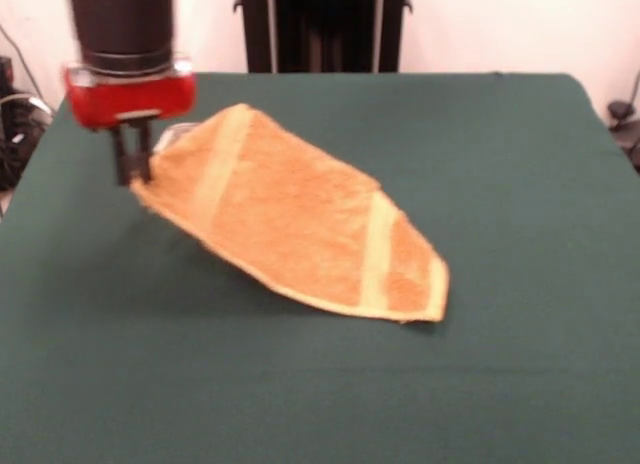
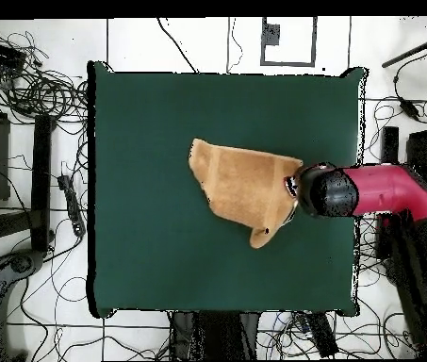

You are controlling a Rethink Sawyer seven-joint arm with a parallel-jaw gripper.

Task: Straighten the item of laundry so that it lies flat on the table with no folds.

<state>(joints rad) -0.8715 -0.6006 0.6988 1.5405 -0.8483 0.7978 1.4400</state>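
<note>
The item of laundry [image 1: 300, 219] is an orange-tan towel with paler bands. It is pulled up at its left end in the front view and slopes down to the table [image 1: 480, 164] at its right end, where it rests. My gripper [image 1: 133, 169] hangs from the red and black arm and is shut on the towel's left corner, lifting it off the green cloth. From overhead the towel [image 2: 240, 187] lies near the table's middle, and the arm [image 2: 368, 191] reaches in from the right and covers the gripper and the held corner.
The green table [image 2: 160, 245] is much larger than the towel. Cables and stands [image 2: 38, 141] lie on the floor round it. A black frame [image 1: 320, 24] stands behind the far edge.
</note>
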